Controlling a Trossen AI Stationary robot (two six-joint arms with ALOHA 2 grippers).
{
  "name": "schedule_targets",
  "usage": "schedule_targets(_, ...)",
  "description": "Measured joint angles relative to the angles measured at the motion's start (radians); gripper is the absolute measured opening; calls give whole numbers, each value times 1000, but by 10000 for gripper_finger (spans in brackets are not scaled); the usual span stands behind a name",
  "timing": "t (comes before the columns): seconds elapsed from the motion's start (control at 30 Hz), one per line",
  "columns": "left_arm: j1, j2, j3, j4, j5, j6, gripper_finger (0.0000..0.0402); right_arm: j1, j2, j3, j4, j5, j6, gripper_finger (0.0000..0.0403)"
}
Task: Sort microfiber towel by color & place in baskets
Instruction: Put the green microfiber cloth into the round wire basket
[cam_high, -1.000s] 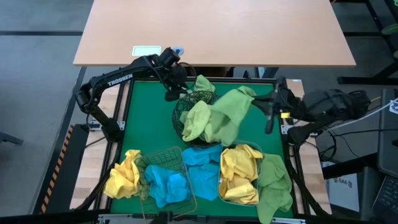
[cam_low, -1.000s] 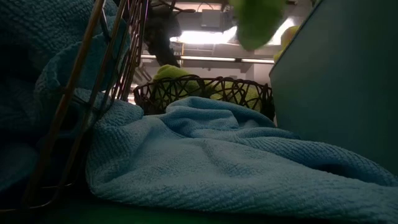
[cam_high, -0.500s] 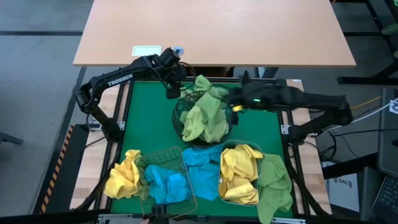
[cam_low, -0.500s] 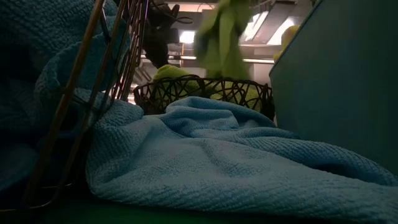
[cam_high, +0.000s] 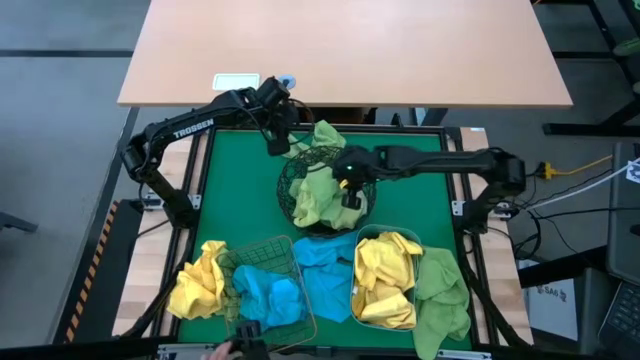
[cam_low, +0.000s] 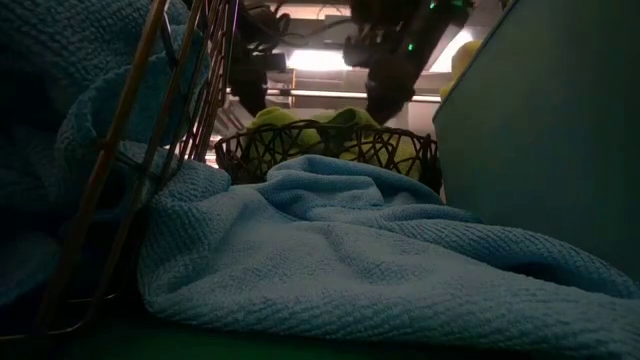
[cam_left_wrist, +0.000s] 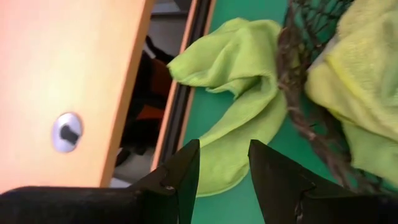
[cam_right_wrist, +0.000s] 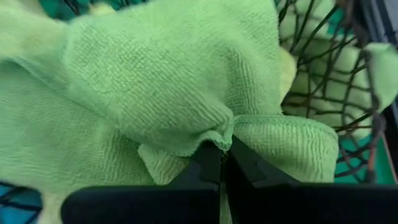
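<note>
Crumpled (light green) towel (cam_right_wrist: 155, 106)

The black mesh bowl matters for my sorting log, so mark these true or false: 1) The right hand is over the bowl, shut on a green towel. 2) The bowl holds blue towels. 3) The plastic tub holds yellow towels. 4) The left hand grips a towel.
1) True: the right hand pinches a green towel over the black mesh bowl.
2) False: only green ones show in it.
3) True: the plastic tub holds yellow towels.
4) False: the left hand is open and empty, beside the bowl.
</note>
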Motion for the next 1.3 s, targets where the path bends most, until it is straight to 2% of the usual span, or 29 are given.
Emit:
schedule_targets(0.2, 11, 7, 1, 1, -23, -13, 136, 3, 44, 0, 1, 0, 0, 3)
schedule_targets(0.33, 34, 35, 1, 1, -27, -66, 161, 2, 46, 0, 1, -30, 0, 8)
schedule_targets(0.5, 74, 85, 1, 2, -27, -77, 196, 3, 46, 0, 1, -57, 0, 55)
schedule_targets(0.7, 126, 161, 1, 1, -27, -131, 202, 3, 46, 0, 0, -61, 0, 117)
schedule_targets(0.8, 151, 194, 1, 1, -19, -194, 198, 3, 46, 0, 0, -61, 0, 133)
schedule_targets(0.93, 191, 201, 2, -2, 52, -310, 195, 3, 46, 0, 0, -61, 0, 139)
schedule_targets(1.13, 240, 200, 3, -11, 57, -584, 195, 3, 46, 0, 0, -61, 0, 140)
schedule_targets(1.3, 271, 200, 3, -38, 60, -726, 195, 3, 46, 0, 0, -61, 0, 140)
